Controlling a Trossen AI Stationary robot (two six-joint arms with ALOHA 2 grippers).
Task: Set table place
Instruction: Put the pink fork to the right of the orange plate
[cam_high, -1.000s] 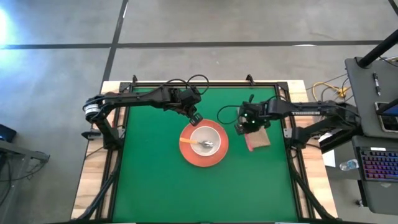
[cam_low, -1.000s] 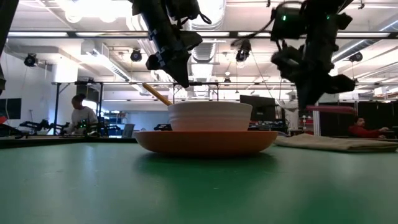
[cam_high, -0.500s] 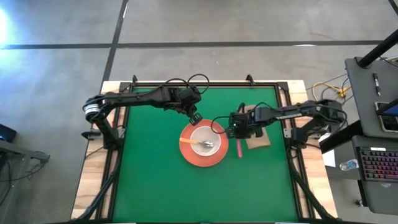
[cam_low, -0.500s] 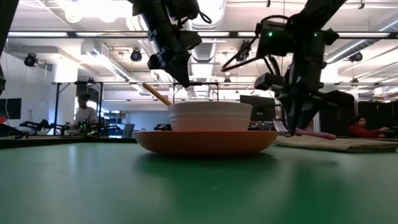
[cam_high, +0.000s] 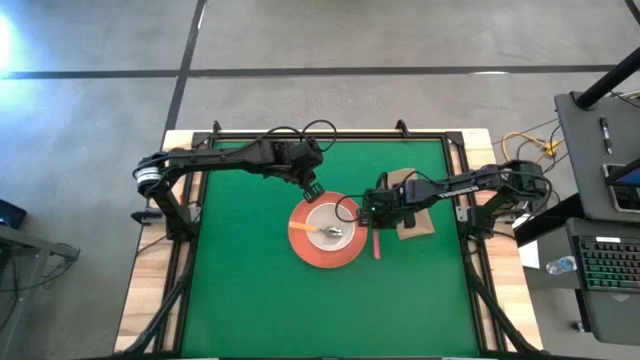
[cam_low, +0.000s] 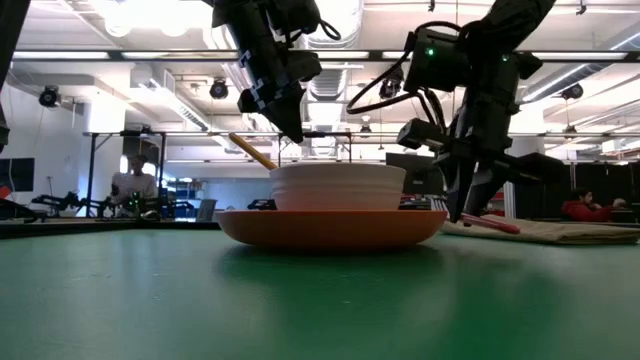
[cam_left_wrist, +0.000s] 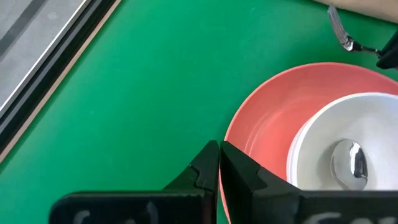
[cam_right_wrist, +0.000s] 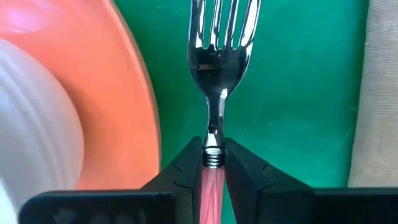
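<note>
Counting one of each on the table (cam_high: 240, 280): plate (cam_high: 303, 249), bowl (cam_high: 331, 218), spoon (cam_high: 318, 233), fork (cam_right_wrist: 215, 56), napkin (cam_high: 413, 222). Sitting mid-table, plate with bowl centred on it; spoon lying inside bowl, metal end down, yellow-orange handle sticking out over the rim toward the left arm's side. Clamped tight on fork at the junction of pink handle and metal neck: right gripper (cam_right_wrist: 213, 163), low between plate and napkin, tines pointing ahead over bare green cloth, pink handle trailing back out behind the fingers. Lying just beside fork on the outer side, napkin; plate rim close on the inner side, neither touching fork as far as visible. Hovering over the far rim of plate, left gripper (cam_left_wrist: 219, 154), fingers pressed together with only a thin slit between, holding nothing. Seated beyond the table, people in the room.
</note>
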